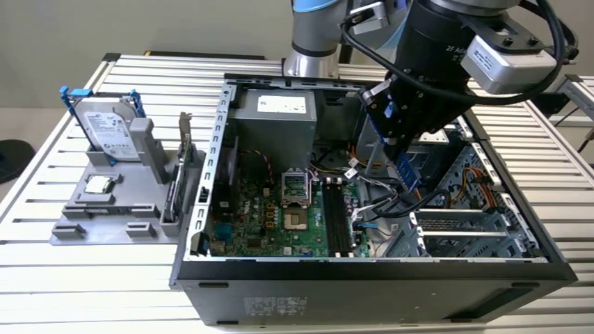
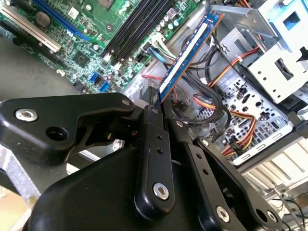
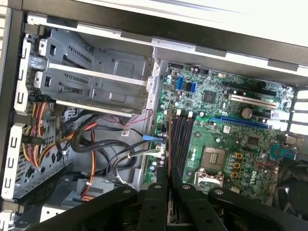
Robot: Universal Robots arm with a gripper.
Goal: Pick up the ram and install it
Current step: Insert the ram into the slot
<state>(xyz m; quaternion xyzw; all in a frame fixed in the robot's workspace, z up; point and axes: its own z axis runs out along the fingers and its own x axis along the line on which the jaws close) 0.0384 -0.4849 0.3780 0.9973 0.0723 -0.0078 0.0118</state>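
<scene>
The ram [image 2: 188, 50] is hanging down inside the open computer case [image 1: 371, 268], over the cables [image 2: 211, 103] and near the black memory slots [image 3: 179, 139] on the motherboard [image 1: 269, 216], while the gripper [image 2: 162, 103] is clamping its fingers tight on the ram's middle and a hard drive [image 1: 107, 132] is sitting well apart on a grey stand [image 1: 102, 223].

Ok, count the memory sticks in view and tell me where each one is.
1. The memory stick is clamped in the fingers, over the cables inside the open computer case, next to the motherboard. Others may be hidden.
</scene>
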